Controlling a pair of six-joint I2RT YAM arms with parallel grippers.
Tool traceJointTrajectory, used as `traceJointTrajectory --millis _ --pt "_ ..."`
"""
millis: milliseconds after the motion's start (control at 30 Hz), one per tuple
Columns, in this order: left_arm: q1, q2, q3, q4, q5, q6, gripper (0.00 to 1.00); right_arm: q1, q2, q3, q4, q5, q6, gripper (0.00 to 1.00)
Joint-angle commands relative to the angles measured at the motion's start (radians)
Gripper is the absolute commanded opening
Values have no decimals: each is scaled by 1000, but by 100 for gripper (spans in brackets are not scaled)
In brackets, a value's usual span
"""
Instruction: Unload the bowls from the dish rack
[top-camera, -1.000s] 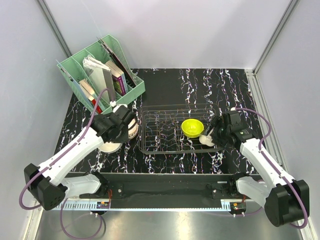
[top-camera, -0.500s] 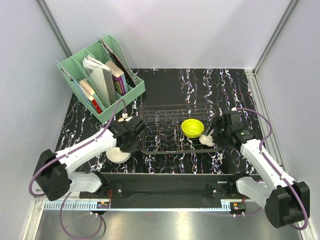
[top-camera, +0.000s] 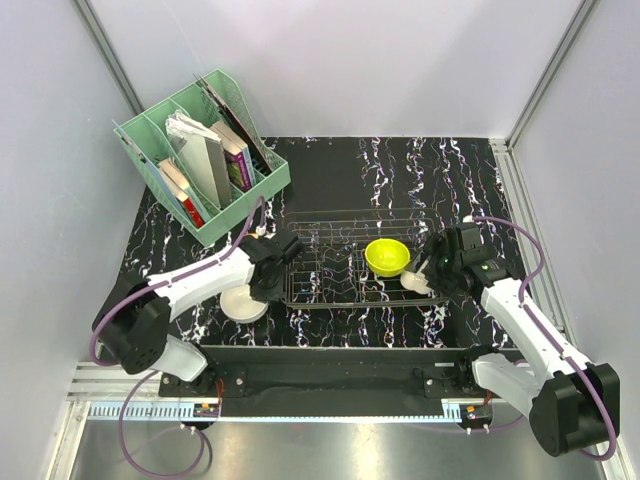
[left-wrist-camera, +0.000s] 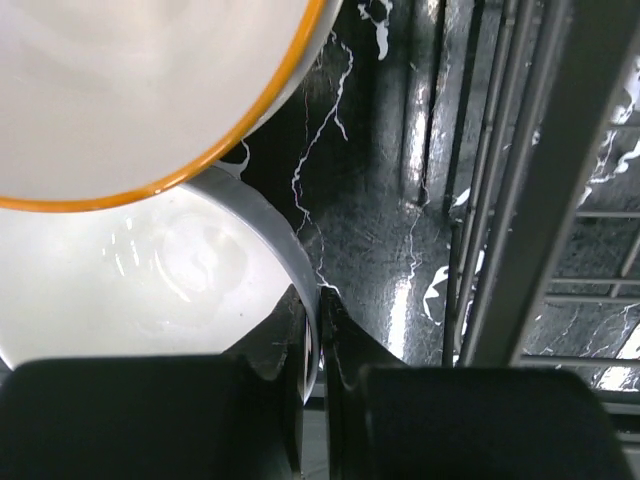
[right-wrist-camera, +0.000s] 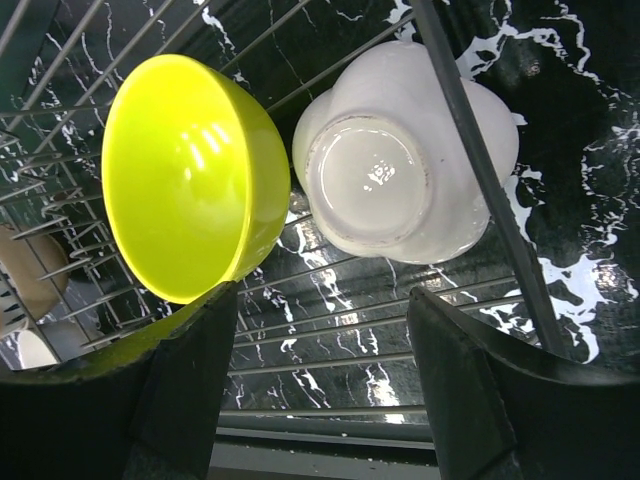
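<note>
The yellow bowl (right-wrist-camera: 185, 170) sits tilted in the rack (top-camera: 330, 262), with a white bowl (right-wrist-camera: 400, 170) bottom-up just beside it at the right end. The right gripper (right-wrist-camera: 320, 300) hangs over both, jaws wide. Left of the rack, the left gripper (left-wrist-camera: 312, 325) pinches a pale bowl (left-wrist-camera: 150, 270) by the rim, an orange-rimmed bowl (left-wrist-camera: 120, 80) close by.

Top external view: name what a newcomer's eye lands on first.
The bright yellow-green bowl in the dish rack at centre, beside the open right end effector. Then the mint-green organiser of books at far left, and the left end effector pinching the rim of a white bowl beside the rack.
</note>
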Motion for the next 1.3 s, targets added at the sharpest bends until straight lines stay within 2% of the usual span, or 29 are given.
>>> traceJointTrajectory --millis 0,433,700,867,933,1000,1267 --pt "25 22 46 76 -27 38 0 -5 -16 28 -55 49 -27 77" --pt "53 104 110 117 -58 83 0 -5 -7 51 -67 55 -41 78" --pt "70 103 150 116 -69 111 0 -5 -39 66 -67 27 -55 81" --pt "71 49 141 102 -47 103 24 -5 -76 100 -90 15 -67 82" --pt "71 10 123 100 -46 91 28 -5 -84 117 -104 16 -72 82" --pt "71 -15 113 99 -47 88 37 -5 -87 126 -115 22 -73 82" --pt "71 -139 161 45 -46 85 42 -4 -7 180 -109 15 -84 83"
